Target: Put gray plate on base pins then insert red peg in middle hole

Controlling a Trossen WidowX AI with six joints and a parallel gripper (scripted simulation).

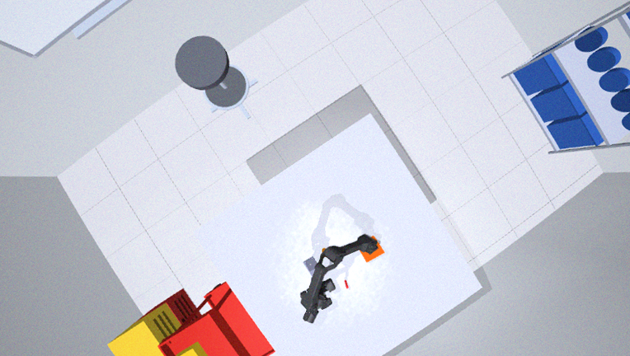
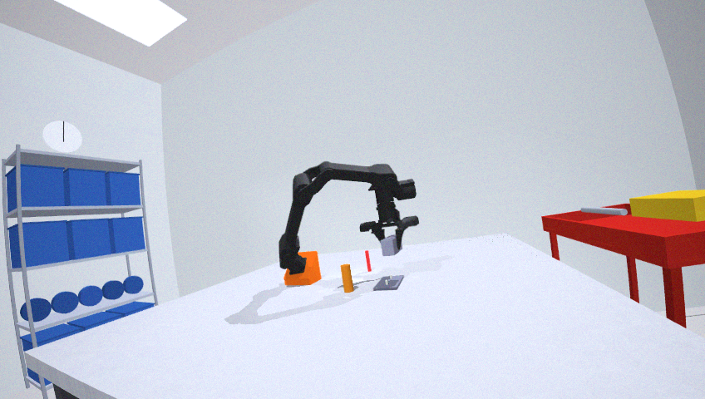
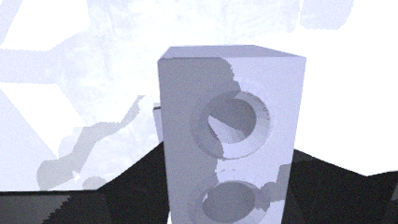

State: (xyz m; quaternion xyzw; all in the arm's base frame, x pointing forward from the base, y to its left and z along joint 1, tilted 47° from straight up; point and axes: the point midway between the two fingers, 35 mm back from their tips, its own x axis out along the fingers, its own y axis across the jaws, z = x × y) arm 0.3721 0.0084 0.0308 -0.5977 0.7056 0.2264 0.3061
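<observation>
My gripper (image 2: pixel 391 242) is shut on the gray plate (image 2: pixel 391 246) (image 3: pixel 280 84), held high above the table. Two round holes of the plate show in the wrist view; its lower end is cut off by the frame. The flat gray base (image 1: pixel 313 269) (image 2: pixel 396 285) lies on the table with two short light pins on top. The plate is up in the air, apart from the base. The red peg (image 1: pixel 346 284) (image 2: pixel 367 261) stands upright on the table, apart from the base. In the top view the arm hides the fingertips and the plate.
An orange cylinder (image 1: pixel 323 250) (image 2: pixel 347 278) stands upright close to the base. An orange block (image 1: pixel 371 254) (image 2: pixel 310 269) is at the arm's foot. A red workbench (image 1: pixel 246 319) (image 2: pixel 594 229) stands beyond the white table's edge.
</observation>
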